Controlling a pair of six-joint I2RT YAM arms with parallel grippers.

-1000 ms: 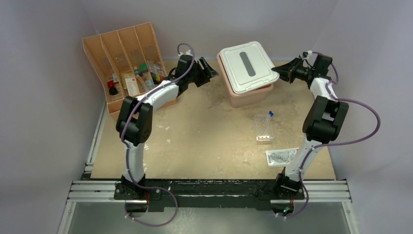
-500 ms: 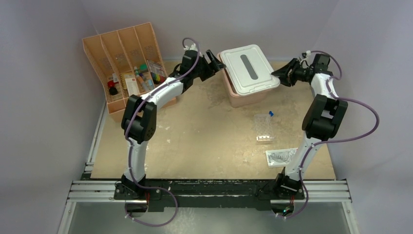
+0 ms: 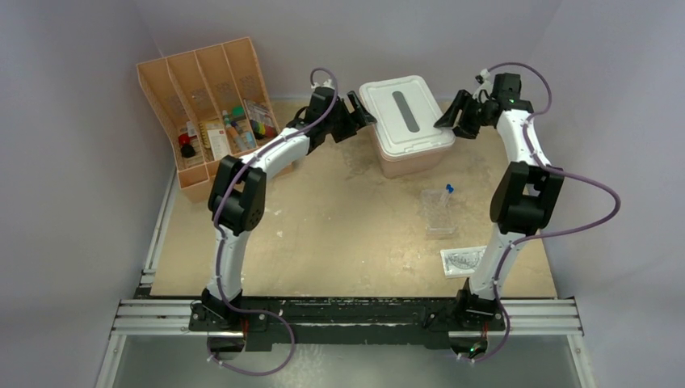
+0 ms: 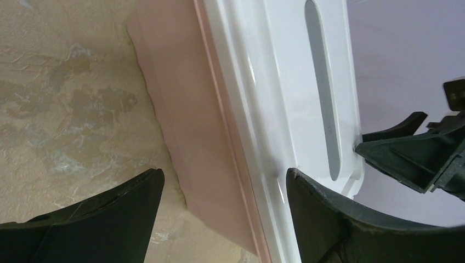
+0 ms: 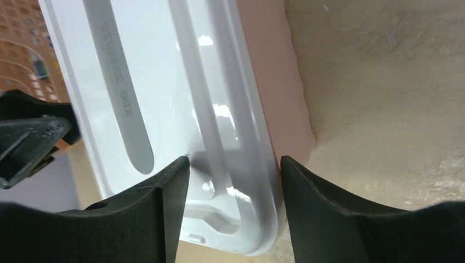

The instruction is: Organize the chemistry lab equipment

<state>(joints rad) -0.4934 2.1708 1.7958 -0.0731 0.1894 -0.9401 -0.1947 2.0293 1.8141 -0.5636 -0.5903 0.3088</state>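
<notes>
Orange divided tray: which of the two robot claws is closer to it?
Left. The left gripper is at the edge of the white lid facing the orange divided tray; the right gripper is at the lid's opposite edge, with the pink tub between it and the tray.

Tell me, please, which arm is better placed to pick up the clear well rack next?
Right, probably. The clear well rack lies on the right half of the table, close to the right arm, whose fingers stand open at the tub lid. The left arm would have to reach across.
</notes>
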